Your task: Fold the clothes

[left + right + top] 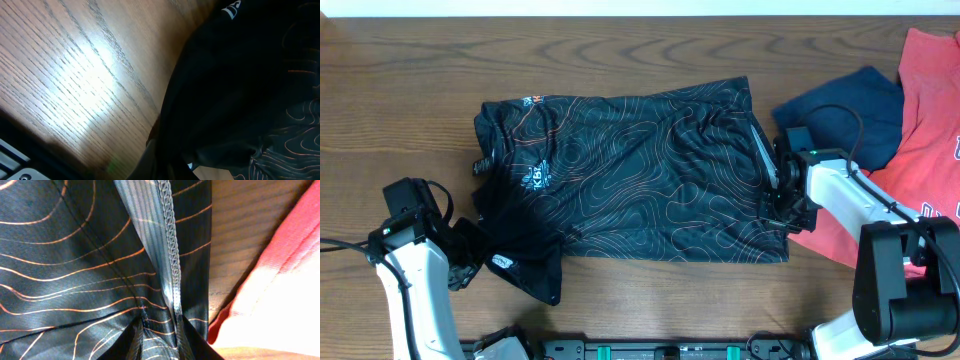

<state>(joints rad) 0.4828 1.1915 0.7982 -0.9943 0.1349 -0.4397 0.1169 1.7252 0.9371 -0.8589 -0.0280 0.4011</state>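
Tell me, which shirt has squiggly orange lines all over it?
The black jersey, spread out in the middle of the table. The red tee and the navy garment on the right show no such lines.

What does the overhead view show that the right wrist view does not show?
Only overhead: the whole black jersey spread out, its white logo and the navy garment. Only right wrist: the chain-like stitching along a seam, in close detail. Both: the jersey's fabric, the red tee and the wooden table.
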